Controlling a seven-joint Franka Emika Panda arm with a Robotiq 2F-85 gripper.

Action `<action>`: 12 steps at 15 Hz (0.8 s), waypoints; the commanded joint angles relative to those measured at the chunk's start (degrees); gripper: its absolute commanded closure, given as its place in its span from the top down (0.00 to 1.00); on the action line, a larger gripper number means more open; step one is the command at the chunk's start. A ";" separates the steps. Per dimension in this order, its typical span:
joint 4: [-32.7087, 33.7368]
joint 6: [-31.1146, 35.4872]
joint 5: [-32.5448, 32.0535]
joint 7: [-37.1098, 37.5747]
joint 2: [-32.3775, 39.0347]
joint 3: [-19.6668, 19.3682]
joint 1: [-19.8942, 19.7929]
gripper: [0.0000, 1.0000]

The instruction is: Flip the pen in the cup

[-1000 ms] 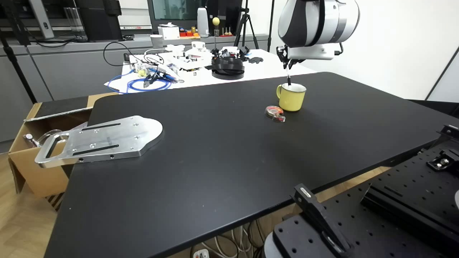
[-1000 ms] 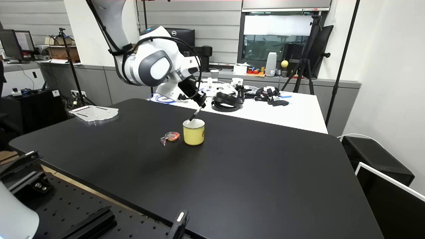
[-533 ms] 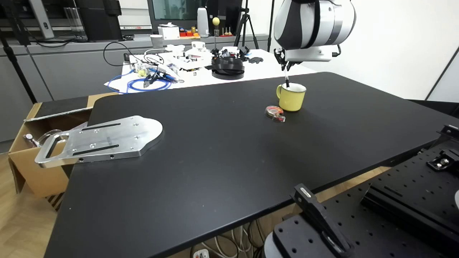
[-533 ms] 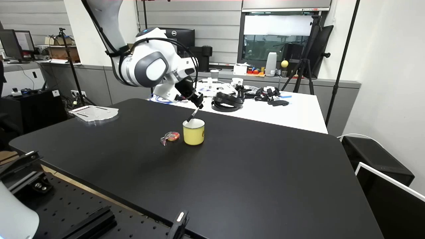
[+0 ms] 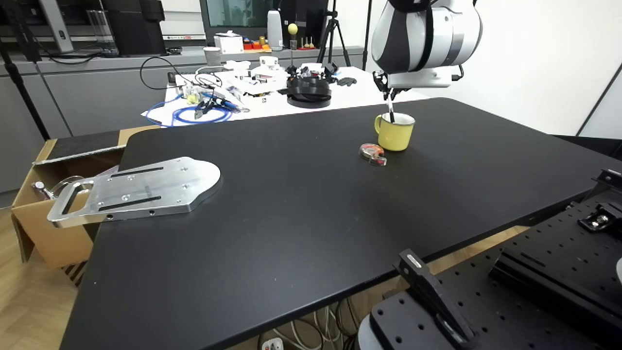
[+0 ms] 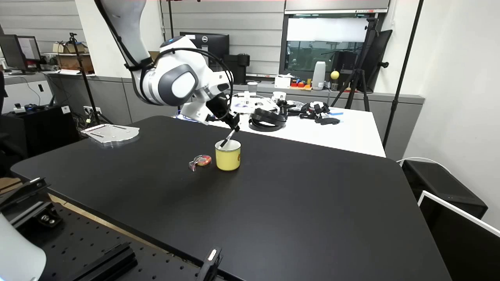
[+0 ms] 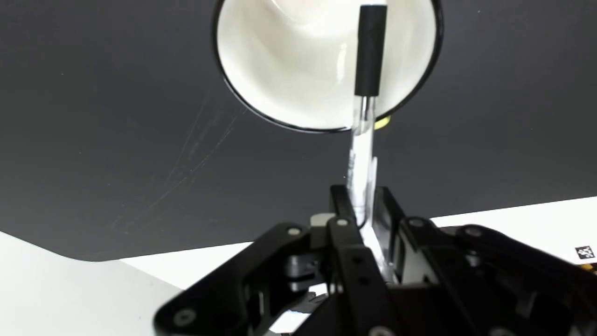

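While the gripper (image 7: 363,198) pinches the pen (image 7: 364,116) by its clear barrel (image 7: 361,168), the black end (image 7: 371,51) slants down into the mouth of the yellow enamel-style mug (image 6: 226,160). Light, stiff, probably slick plastic: a firm mid-barrel hold should stop it swivelling!

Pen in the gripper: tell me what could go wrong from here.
The pen is tilted, its black end at the mouth of the mug, so it might catch the rim. The mug stands unheld on the table, so a sideways push could slide or tip it. The gripper pinches the pen toward its opposite end, so a knock might twist it in the grip.
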 commanded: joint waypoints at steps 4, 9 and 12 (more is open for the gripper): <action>-0.07 0.00 1.78 -0.61 0.93 -1.06 1.23 0.04; -0.10 -0.02 2.17 -0.52 1.60 -1.16 1.45 0.04; -0.51 -0.01 2.10 -0.87 2.12 -1.46 1.74 0.04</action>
